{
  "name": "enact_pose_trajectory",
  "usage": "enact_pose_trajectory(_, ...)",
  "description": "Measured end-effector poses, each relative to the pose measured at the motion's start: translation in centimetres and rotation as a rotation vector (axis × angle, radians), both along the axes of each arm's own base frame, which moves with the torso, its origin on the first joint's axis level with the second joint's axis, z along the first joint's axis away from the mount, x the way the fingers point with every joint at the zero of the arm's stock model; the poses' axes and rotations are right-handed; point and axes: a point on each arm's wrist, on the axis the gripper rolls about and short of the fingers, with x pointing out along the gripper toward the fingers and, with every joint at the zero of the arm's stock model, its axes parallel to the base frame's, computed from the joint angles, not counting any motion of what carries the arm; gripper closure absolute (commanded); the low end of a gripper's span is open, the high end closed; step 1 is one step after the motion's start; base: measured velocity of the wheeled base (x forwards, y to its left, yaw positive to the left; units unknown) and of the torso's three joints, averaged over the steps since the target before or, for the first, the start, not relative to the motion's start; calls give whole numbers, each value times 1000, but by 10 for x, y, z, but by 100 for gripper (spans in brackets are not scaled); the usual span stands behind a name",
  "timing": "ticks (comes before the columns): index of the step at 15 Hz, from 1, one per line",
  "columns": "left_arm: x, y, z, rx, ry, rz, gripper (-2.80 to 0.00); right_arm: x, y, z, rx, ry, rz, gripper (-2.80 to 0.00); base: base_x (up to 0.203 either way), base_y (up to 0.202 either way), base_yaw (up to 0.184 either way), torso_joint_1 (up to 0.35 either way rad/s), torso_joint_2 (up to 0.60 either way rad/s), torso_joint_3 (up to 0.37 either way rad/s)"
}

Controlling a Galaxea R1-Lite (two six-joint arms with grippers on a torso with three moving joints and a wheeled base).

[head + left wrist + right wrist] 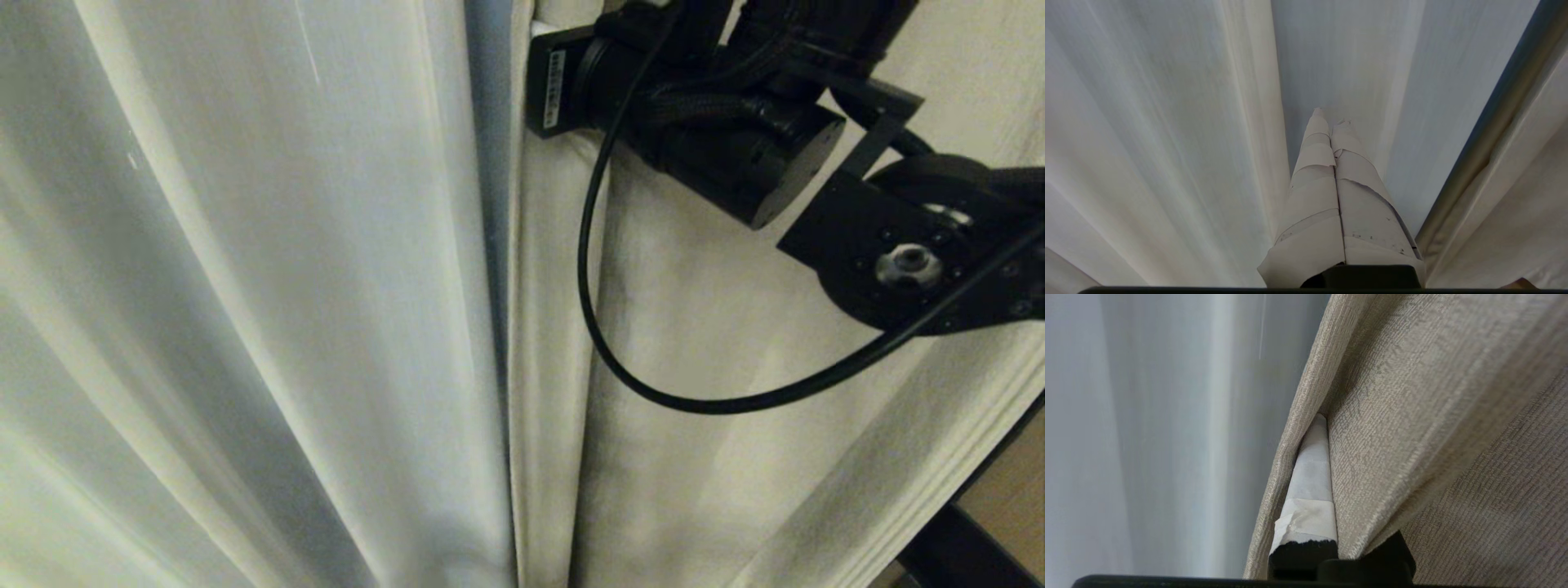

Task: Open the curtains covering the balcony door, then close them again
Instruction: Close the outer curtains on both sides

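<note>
Cream woven pleated curtains [245, 327] are hanging drawn together. The right gripper [1327, 473] is clamping the right panel's hemmed edge beside their seam; the left gripper [1333, 163], fingers pressed together, is empty before the left panel.

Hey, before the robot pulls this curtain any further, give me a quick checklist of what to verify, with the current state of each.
1. Right hand shut on the right curtain panel: ok; the woven fabric is folded over one taped finger.
2. Grip sits at the panel's hemmed inner edge: ok, in the head view.
3. Left hand shut, empty, holding no fabric: ok; it points at the left curtain panel.
4. Black cable free of the curtain: cannot tell; it loops in front of the fabric.
5. Balcony door visible behind the panels: not ok; fabric fills every view.
</note>
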Motion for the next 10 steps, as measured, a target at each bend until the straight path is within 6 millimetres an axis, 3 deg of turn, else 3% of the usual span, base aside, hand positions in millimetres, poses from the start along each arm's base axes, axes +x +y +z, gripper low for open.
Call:
enact_pose_trajectory(6, 0, 0, 0, 0, 0, 0, 0, 0, 0, -1, -15, 1, -6, 0, 0, 0, 0, 0, 0, 0)
enact_pose_trajectory(10, 0, 0, 0, 0, 0, 0, 0, -2, -13, 6, -10, -3, -28, 0, 0, 0, 0, 0, 0, 0)
